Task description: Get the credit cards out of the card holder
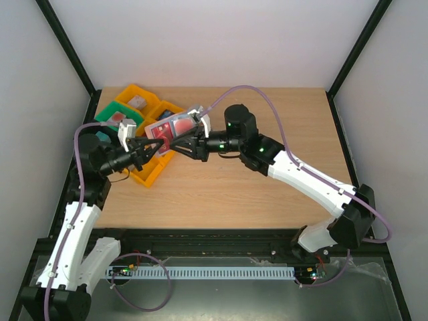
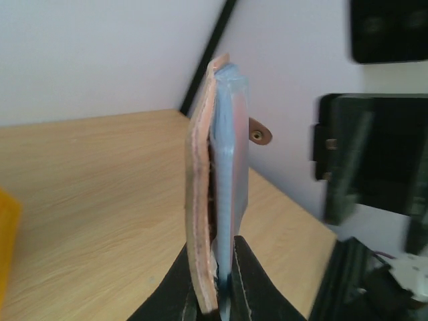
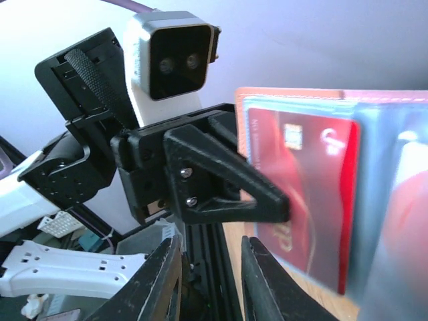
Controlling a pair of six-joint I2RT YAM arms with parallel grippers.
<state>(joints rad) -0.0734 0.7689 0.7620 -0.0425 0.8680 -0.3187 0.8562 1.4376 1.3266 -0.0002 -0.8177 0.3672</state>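
My left gripper [image 2: 224, 284] is shut on the lower edge of the tan card holder [image 2: 198, 200], which it holds upright and edge-on above the table. Light blue-grey plastic sleeves [image 2: 229, 160] stand pressed against the leather, caught in the same pinch. From above, the card holder [image 1: 160, 124] shows a red card [image 1: 178, 126] facing the right arm. In the right wrist view the red card [image 3: 314, 200] sits behind clear plastic, with a left finger [image 3: 267, 200] pressing on it. My right gripper [image 3: 210, 274] hangs just beside it, partly open, with nothing between its fingers.
Yellow trays [image 1: 148, 172] and a green tray [image 1: 109, 114] holding small blocks sit at the table's back left, under and behind both grippers. The right arm's dark body [image 2: 374, 160] fills the right side of the left wrist view. Wooden table [image 1: 267, 194] stretches to the right.
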